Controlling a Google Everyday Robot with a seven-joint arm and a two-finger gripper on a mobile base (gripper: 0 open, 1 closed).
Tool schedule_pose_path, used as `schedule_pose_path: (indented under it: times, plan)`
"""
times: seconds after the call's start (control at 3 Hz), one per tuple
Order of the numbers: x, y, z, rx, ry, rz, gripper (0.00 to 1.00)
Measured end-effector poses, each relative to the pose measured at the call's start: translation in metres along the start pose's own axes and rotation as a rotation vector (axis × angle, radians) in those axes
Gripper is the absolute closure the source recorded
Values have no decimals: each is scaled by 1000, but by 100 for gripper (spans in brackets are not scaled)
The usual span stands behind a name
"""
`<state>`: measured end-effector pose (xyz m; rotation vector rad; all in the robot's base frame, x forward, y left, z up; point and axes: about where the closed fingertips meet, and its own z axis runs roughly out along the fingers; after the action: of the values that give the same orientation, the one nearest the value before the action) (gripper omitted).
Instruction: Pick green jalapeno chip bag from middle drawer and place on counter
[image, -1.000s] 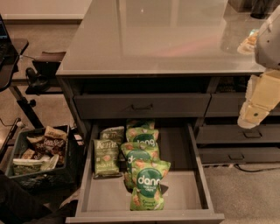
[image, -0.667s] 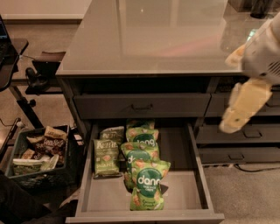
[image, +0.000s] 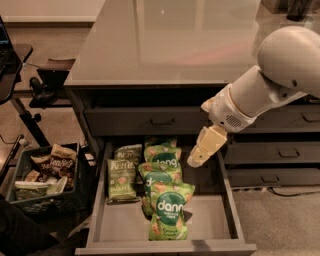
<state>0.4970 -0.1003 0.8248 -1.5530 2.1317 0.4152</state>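
Note:
The green jalapeno chip bag (image: 121, 178) lies flat at the left of the open middle drawer (image: 210, 217), dull olive with white "Kettle" lettering. Another olive bag shows just behind it. Several brighter green "dang" bags (image: 167, 210) lie in a row to its right. My gripper (image: 202, 149) hangs on the white arm above the drawer's right back part, right of the dang bags and well apart from the jalapeno bag. It holds nothing that I can see. The glossy grey counter (image: 170, 45) spreads above the drawers.
A dark basket (image: 42, 177) with snack bags stands on the floor left of the drawer. Narrower grey drawers with dark handles (image: 280, 152) are at the right. A shut drawer (image: 150, 121) sits just above the open one. Dark equipment stands at far left.
The arm has swung in from the right edge toward the left and down. The gripper now hangs over the open drawer's right back part. The bags have not moved.

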Motion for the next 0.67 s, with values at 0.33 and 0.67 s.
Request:
schedule_pose_path:
  times: [0.33, 0.67]
  plan:
    - [0, 0, 0, 0, 0, 0, 0]
    - [6, -1, 119, -63, -126, 23, 0]
